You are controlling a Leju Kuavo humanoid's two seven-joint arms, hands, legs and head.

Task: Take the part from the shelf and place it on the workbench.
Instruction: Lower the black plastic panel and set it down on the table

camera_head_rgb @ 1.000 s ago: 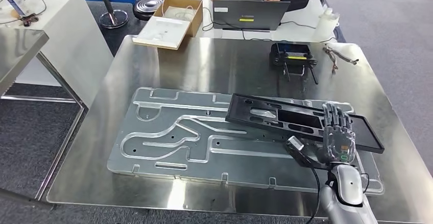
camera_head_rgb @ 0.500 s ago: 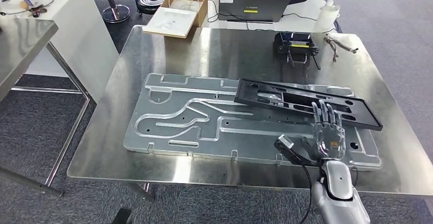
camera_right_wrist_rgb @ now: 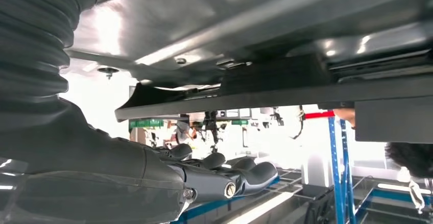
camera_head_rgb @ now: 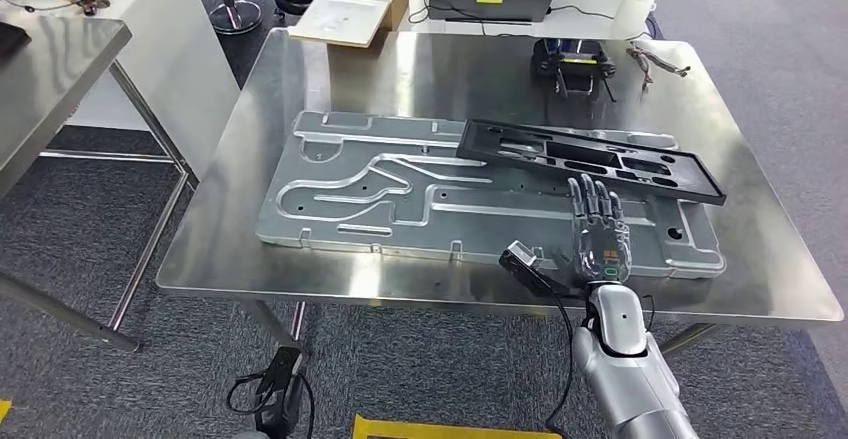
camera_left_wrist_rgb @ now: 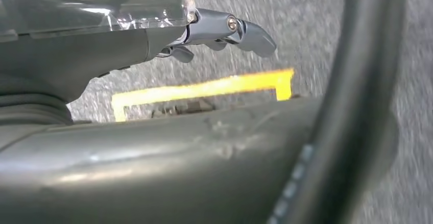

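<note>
The square stainless-steel bench (camera_head_rgb: pixel 420 89) carries the most. On it lies a long flat aluminium plate (camera_head_rgb: pixel 400 199) with milled grooves and channels, stretched across the middle of the top. Across the plate's far right part rests the task's part, a long black rectangular frame with cut-out windows (camera_head_rgb: pixel 590 159), its right end reaching past the plate's corner; it lies flat and nothing grips it. Beyond the frame, near the bench's far edge, sits a small black controller with a yellow stripe (camera_head_rgb: pixel 570 57), and just to its right a loose bundle of wires (camera_head_rgb: pixel 660 59).

The right robot hand (camera_head_rgb: pixel 598 231) hovers above the plate's near right edge, palm down, fingers straight and spread, holding nothing and clear of the black frame. In the right wrist view the fingers (camera_right_wrist_rgb: pixel 240 175) reach out flat with nothing between them. The left robot hand (camera_left_wrist_rgb: pixel 153 35) hangs over grey floor with a yellow marking (camera_left_wrist_rgb: pixel 204 89), its fingers (camera_left_wrist_rgb: pixel 240 30) slightly bent and empty.
</note>
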